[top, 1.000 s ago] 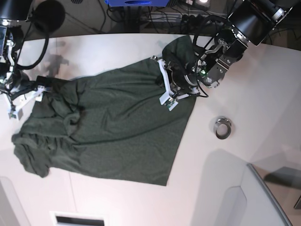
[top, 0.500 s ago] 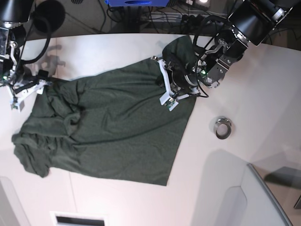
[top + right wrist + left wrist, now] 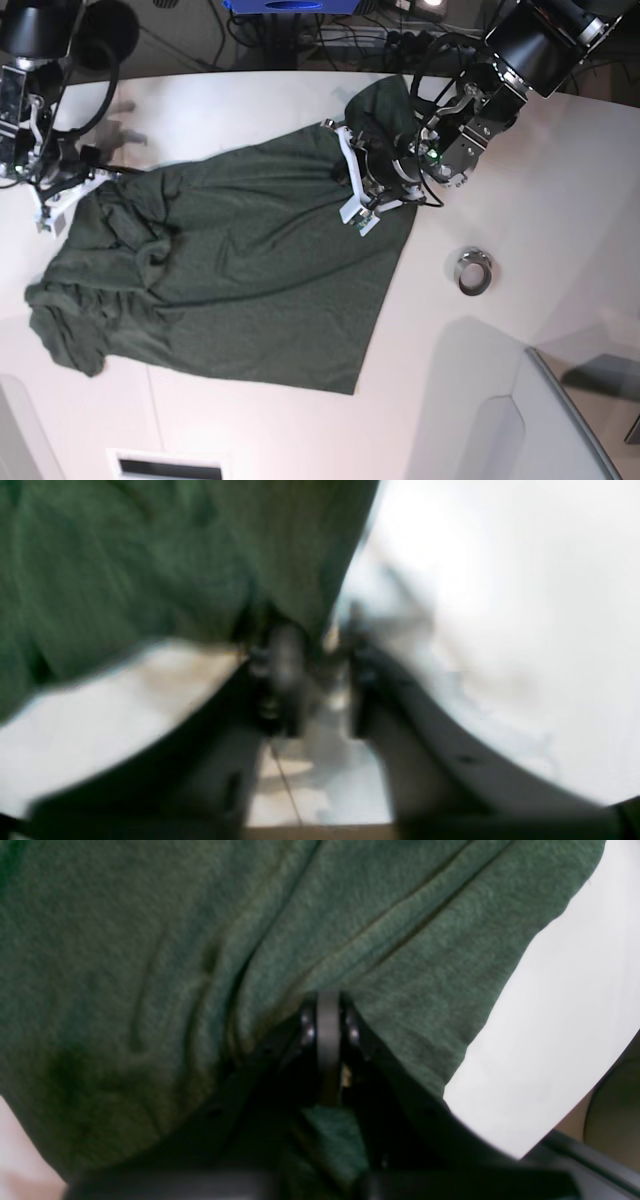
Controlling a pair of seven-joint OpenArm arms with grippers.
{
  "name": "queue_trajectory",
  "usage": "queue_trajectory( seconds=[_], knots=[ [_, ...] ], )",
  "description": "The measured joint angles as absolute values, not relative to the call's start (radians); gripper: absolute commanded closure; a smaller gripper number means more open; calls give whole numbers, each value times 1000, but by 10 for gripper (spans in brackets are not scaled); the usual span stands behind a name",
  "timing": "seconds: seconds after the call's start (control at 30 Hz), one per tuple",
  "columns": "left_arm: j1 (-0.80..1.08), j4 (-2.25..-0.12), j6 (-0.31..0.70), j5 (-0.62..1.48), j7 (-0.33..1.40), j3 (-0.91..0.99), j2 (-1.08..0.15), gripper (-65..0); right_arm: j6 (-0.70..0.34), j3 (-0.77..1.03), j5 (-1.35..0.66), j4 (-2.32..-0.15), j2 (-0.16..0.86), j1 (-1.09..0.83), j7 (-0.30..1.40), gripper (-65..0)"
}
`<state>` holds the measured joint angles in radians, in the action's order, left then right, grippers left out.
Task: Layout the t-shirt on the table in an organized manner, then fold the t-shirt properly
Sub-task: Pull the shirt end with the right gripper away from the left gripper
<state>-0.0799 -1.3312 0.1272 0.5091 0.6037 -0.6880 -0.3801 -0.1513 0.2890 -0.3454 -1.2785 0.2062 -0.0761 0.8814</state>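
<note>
I find the t-shirt [image 3: 230, 265] dark green, spread rumpled across the white surface [image 3: 520, 230], bunched toward its left end. My left gripper [image 3: 327, 1032] is clenched on a fold of cloth, plain only in its wrist view. The right gripper [image 3: 310, 655] sits at the shirt's edge; blur prevents confirming its grip. The base view alone shows a metal ring [image 3: 473, 271] beside the shirt.

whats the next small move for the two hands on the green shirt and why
Probably draw both hands apart to stretch the cloth flat. The left hand is shut on the plain dark green cloth t-shirt near its far edge, the right hand sits at the opposite corner, and that side lies bunched in folds on the white smooth table.
</note>
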Motion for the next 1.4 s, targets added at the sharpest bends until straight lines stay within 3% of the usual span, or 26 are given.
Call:
queue_trajectory(
  seconds=[0.1,0.27,0.57,0.7,0.83,0.97,1.07,1.2,1.3,1.4],
  knots=[
    [-80,-1331,127,509,606,-688,-379,0,-158,313,-359,-1241,230,-69,830,-2],
    [-77,-1331,130,510,600,-688,-379,0,-158,498,-354,-1254,242,-116,869,0],
    [-75,-1331,136,524,595,-690,-387,0,-157,513,-360,-1426,322,-163,931,0],
    [-67,-1335,142,416,584,-688,-384,0,-146,514,-329,-1427,336,-154,993,-6],
    [-44,-1346,129,363,566,-683,-381,0,-139,522,-332,-1436,311,-148,1046,-135],
    [-43,-1346,127,362,568,-681,-377,0,-145,586,-331,-1600,244,-162,1067,-288],
    [-44,-1346,127,361,570,-682,-377,0,-181,537,-326,-1682,252,-121,1060,-314],
    [-44,-1347,128,355,567,-681,-375,0,-255,467,-358,-1436,238,104,1047,-312],
    [-42,-1347,127,356,569,-680,-374,0,-238,464,-329,-1122,274,244,978,-306],
    [-42,-1347,127,352,571,-680,-374,0,-232,468,-315,-960,310,289,846,-306]
  ],
)
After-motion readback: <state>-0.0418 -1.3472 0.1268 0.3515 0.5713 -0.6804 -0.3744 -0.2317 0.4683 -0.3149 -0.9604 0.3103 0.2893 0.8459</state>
